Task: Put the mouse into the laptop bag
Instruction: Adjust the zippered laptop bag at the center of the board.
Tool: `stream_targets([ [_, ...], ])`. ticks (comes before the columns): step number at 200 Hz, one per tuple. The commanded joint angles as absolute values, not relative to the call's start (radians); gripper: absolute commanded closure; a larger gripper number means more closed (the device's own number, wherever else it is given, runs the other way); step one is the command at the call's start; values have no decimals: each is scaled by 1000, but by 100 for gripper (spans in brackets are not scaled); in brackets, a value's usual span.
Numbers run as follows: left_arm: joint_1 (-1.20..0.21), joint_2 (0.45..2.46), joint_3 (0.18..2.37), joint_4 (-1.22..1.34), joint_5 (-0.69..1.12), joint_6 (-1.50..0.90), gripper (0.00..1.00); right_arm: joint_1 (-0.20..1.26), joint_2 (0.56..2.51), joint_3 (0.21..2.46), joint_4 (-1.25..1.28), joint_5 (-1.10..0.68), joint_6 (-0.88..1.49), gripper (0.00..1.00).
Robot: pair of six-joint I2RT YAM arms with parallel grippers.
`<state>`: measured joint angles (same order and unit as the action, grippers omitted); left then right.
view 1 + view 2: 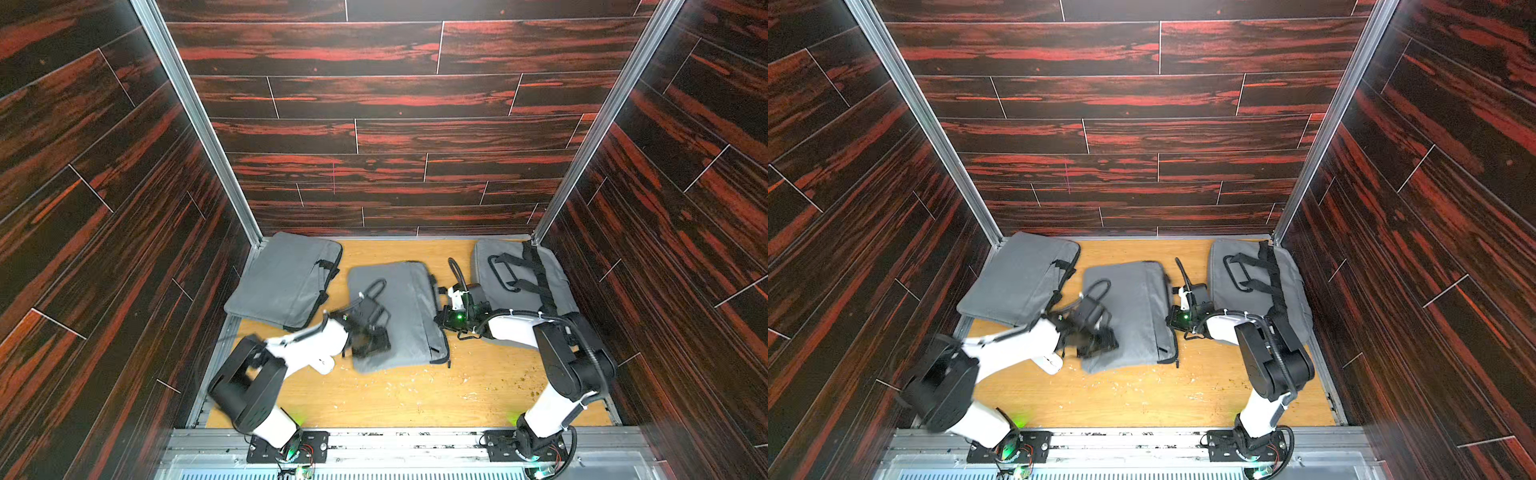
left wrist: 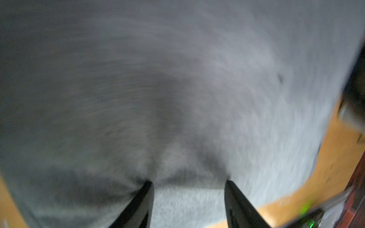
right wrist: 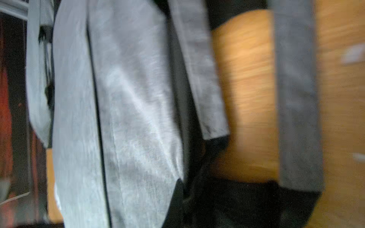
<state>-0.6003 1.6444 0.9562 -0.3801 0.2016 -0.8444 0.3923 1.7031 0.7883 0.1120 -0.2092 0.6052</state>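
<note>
The grey laptop bag (image 1: 399, 299) (image 1: 1133, 299) lies flat in the middle of the table in both top views. My left gripper (image 1: 372, 345) (image 1: 1096, 345) hovers over its near left part. In the left wrist view this gripper (image 2: 188, 181) is open, with only grey fabric (image 2: 177, 79) between the black fingers. My right gripper (image 1: 441, 319) (image 1: 1172, 320) is at the bag's right edge. Seen from the right wrist, it (image 3: 189, 189) is shut on black fabric at the base of the bag's handle strap (image 3: 296, 98). The mouse is on the table, left of the bag.
A second grey bag (image 1: 282, 278) lies at the back left and a third (image 1: 523, 274), with black straps, at the back right. Pale crumbs are scattered on the wooden table (image 1: 415, 395) near the front. Dark wood-pattern walls close in three sides.
</note>
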Motion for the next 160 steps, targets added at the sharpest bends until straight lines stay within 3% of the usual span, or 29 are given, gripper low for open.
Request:
stream_targets([
  [1,-517,1840,1037,-282,166,-745,40,423,1637,779,84,-299,602,100],
  [46,-430,2017,1331,-369,158,-670,40,423,1643,776,103,-270,642,100],
  [80,-455,1855,1300,-377,141,-642,37,424,1682,792,140,-269,674,100],
  [119,-671,1545,1100,-391,18,-573,41,422,1723,827,160,-299,702,100],
  [143,-847,1484,951,-285,-62,-557,43,422,1726,854,143,-300,694,100],
  [160,-894,1505,878,-194,-64,-584,41,422,1733,883,100,-305,686,100],
])
